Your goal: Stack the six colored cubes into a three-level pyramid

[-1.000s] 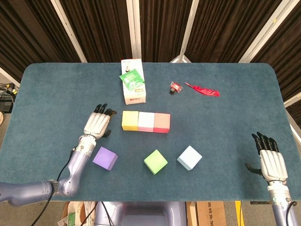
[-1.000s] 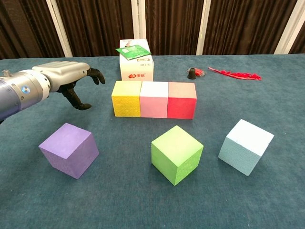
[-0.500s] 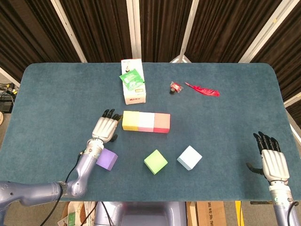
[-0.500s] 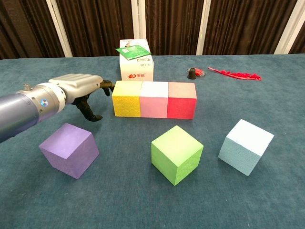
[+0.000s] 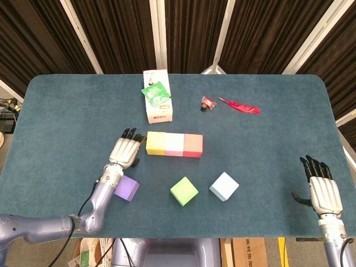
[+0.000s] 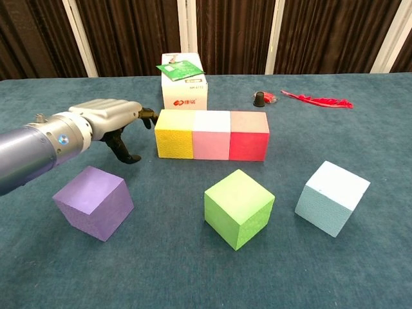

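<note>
A teal cloth table (image 5: 67, 117) stood before dark curtains (image 5: 189, 33). The left hand (image 5: 124, 151), fingers spread, touched the yellow cube (image 5: 155, 143) heading a 3-cube row; the right hand (image 5: 321, 188) lay spread, well apart.

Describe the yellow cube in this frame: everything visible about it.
The yellow cube looks like matte foam with a finely textured front face. It sits flat on the blue-green cloth table at the left end of a three-cube row, flush against the pink cube. The left hand's dark fingertips reach its left side.
</note>
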You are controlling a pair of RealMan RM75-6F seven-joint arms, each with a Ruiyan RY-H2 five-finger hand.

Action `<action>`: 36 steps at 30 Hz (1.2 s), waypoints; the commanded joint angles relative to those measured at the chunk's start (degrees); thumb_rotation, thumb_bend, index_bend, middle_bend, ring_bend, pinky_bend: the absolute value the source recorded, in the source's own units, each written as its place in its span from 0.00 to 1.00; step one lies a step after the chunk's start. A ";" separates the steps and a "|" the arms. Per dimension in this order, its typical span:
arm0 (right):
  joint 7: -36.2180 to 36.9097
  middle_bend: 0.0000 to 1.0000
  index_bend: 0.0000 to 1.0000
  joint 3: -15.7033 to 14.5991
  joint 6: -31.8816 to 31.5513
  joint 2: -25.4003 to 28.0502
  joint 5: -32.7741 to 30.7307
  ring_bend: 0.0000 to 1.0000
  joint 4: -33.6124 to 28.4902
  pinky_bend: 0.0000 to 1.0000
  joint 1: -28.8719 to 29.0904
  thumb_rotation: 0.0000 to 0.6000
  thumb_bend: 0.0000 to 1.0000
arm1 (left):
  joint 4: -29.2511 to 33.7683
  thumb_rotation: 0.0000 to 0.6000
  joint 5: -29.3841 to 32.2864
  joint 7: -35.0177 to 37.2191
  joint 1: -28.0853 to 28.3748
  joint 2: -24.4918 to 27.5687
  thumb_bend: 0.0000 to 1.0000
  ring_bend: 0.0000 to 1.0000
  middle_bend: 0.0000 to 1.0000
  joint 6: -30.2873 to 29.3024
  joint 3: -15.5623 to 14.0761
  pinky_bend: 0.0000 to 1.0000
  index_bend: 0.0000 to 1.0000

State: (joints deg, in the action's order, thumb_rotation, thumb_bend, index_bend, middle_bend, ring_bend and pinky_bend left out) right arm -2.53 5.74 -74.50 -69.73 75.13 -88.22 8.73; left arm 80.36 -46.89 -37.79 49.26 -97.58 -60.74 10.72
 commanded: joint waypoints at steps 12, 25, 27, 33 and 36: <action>-0.02 0.00 0.00 -0.09 -0.02 -0.10 0.22 0.00 0.12 0.00 0.04 1.00 0.23 | 15.59 1.00 -3.62 8.07 -6.79 13.86 0.41 0.00 0.14 -5.55 2.33 0.00 0.23; -1.01 0.00 0.01 -0.71 -0.53 -1.22 1.77 0.00 0.00 0.00 0.25 1.00 0.23 | 19.74 1.00 -37.62 38.90 -25.62 32.73 0.41 0.00 0.10 -24.92 -6.42 0.00 0.19; -1.13 0.00 0.01 -1.10 -0.08 -1.48 2.58 0.00 -0.89 0.00 0.61 1.00 0.23 | 15.69 1.00 -39.59 41.17 -28.10 32.91 0.41 0.00 0.08 -28.46 -7.27 0.00 0.18; -2.65 0.00 0.01 -1.26 3.61 1.17 5.34 0.00 -6.17 0.00 3.82 1.00 0.23 | 7.70 1.00 -40.42 48.70 -33.09 31.38 0.41 0.00 0.07 -33.02 -8.84 0.00 0.18; -4.97 0.00 0.02 -0.29 6.23 3.53 5.74 0.00 -9.57 0.00 6.36 1.00 0.24 | 5.25 1.00 -41.20 50.00 -35.04 30.19 0.41 0.00 0.07 -35.81 -8.89 0.00 0.18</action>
State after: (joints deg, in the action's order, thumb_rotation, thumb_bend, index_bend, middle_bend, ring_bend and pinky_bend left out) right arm -5.90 4.77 -70.24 -67.94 80.29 -95.60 13.23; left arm 87.42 -87.08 10.79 16.08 -66.62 -94.43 2.46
